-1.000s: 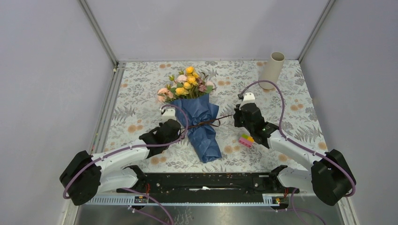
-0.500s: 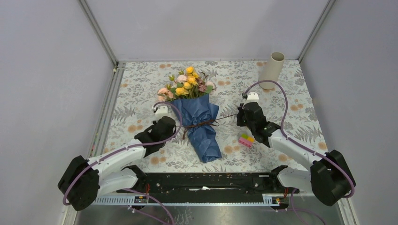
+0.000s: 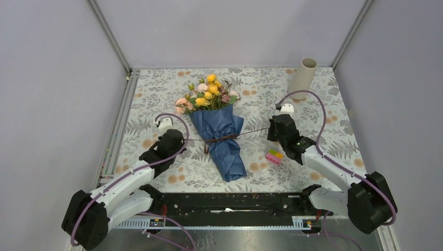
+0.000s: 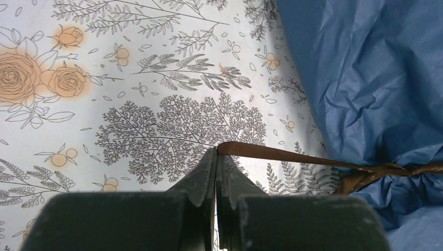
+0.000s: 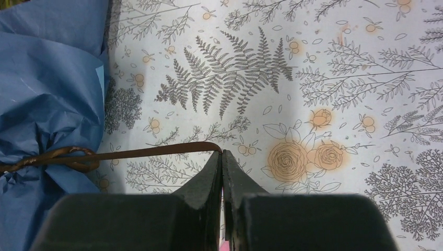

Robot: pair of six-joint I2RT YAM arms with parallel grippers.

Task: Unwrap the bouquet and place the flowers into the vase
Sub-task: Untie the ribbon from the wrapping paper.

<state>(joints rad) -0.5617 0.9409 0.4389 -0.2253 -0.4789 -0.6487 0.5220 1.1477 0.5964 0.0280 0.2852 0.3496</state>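
The floral-clothed desk [image 3: 146,104] fills the middle of the overhead frame. On it the bouquet [image 3: 217,130] lies flat at centre, its flowers [image 3: 209,91] toward the top and its blue paper [image 3: 227,154] tapering downward, while the vase [image 3: 303,77] stands well apart at upper right. The left claw [image 3: 182,140] at centre-left and the right claw [image 3: 269,130] at centre-right are each pinched tight on one end of the brown ribbon [image 3: 222,138]. The ribbon runs taut across the paper's waist, a hold that seems meant to pull the knot loose from both sides so the wrap can open.
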